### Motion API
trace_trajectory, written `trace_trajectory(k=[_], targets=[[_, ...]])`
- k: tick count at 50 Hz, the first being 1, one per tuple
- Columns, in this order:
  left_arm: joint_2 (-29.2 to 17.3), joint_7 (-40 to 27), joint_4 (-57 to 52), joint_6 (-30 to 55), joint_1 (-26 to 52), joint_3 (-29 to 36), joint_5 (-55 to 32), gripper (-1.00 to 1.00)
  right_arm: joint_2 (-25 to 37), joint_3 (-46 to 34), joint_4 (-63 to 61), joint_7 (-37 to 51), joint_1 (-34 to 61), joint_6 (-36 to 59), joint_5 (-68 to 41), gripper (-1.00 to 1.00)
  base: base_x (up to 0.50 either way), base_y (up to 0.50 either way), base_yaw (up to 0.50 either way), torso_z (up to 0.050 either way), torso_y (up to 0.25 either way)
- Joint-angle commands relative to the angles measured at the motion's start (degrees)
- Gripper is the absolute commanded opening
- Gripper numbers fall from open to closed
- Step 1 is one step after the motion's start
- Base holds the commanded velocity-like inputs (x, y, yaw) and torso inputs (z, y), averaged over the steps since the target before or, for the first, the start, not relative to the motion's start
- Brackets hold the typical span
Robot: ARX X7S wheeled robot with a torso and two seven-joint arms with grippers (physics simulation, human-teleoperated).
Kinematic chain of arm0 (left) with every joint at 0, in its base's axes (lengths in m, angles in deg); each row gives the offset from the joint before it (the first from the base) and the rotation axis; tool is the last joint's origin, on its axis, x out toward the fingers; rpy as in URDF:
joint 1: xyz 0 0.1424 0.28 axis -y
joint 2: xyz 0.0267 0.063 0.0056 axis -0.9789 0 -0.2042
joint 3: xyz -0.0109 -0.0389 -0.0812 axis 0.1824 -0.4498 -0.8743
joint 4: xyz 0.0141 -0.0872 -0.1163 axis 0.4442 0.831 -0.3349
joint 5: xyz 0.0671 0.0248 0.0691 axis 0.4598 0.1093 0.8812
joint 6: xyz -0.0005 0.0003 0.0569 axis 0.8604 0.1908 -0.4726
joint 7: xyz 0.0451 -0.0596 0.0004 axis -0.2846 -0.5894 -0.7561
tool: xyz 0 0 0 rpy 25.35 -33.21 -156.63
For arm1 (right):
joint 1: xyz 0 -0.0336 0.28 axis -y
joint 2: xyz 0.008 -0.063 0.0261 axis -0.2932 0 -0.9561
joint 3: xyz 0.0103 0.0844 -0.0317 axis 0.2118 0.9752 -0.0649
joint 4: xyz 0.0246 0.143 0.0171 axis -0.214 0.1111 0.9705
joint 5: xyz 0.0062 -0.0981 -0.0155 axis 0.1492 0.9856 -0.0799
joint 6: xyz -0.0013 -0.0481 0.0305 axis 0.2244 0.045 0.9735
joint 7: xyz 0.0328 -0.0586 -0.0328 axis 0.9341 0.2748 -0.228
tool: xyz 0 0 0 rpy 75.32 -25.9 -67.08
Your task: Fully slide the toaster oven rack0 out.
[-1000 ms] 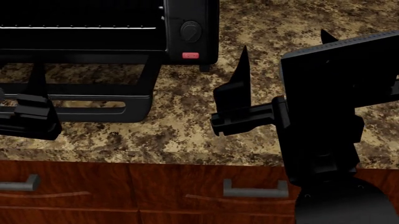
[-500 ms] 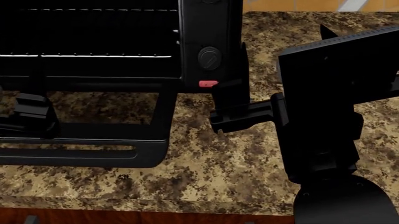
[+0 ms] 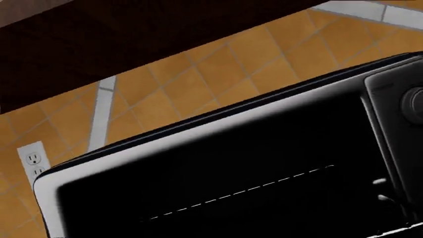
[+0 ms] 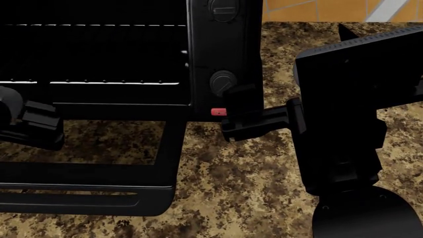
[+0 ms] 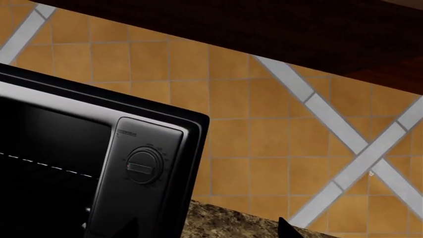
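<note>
From my head camera, the toaster oven [image 4: 221, 59] stands open on the granite counter [image 4: 251, 188], its door [image 4: 86, 193] folded flat toward me. The rack0 [image 4: 99, 82] sits inside the cavity. My left gripper [image 4: 33, 130] and right gripper [image 4: 241, 119] hover at the oven's front; I cannot tell their opening. Both wrist cameras show the rack's dashed edge [image 3: 244, 191] inside the oven [image 5: 142, 168].

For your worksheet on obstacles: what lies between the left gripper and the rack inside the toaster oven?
In the head view, only the oven's lower front sill separates the left gripper from the rack0; the door lies folded down.
</note>
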Motion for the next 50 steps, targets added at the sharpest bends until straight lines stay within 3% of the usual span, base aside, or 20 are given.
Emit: trace_trajectory(k=[1, 7, 23, 35, 50], targets=[[-14.9, 1.3, 2.9, 1.3, 9.4, 27.1, 5.3, 1.00, 0.5, -0.1, 0.6, 0.0, -0.4, -0.9, -0.2, 1.00, 0.00, 0.00, 0.00, 0.000, 0.000], [-16.4, 1.5, 3.6, -0.6, 10.7, 31.5, 6.4, 1.00, 0.7, 0.0, 0.7, 0.1, -0.9, -1.3, -0.3, 1.00, 0.00, 0.00, 0.00, 0.000, 0.000], [-18.2, 9.7, 14.9, 0.7, 28.0, 49.2, 9.2, 1.00, 1.2, 0.0, 0.9, 0.2, -1.3, -1.8, -0.6, 1.00, 0.00, 0.00, 0.00, 0.000, 0.000], [-16.4, 13.8, 31.7, -8.7, 34.5, 55.7, 9.3, 1.00, 1.6, -0.2, 1.6, 0.2, -1.4, -2.5, -0.8, 1.00, 0.00, 0.00, 0.00, 0.000, 0.000], [-11.3, 15.7, 51.9, -21.1, 36.2, 62.4, 9.9, 1.00, 1.9, -0.2, 2.7, 0.3, -2.3, -4.0, -0.9, 1.00, 0.00, 0.00, 0.00, 0.000, 0.000]])
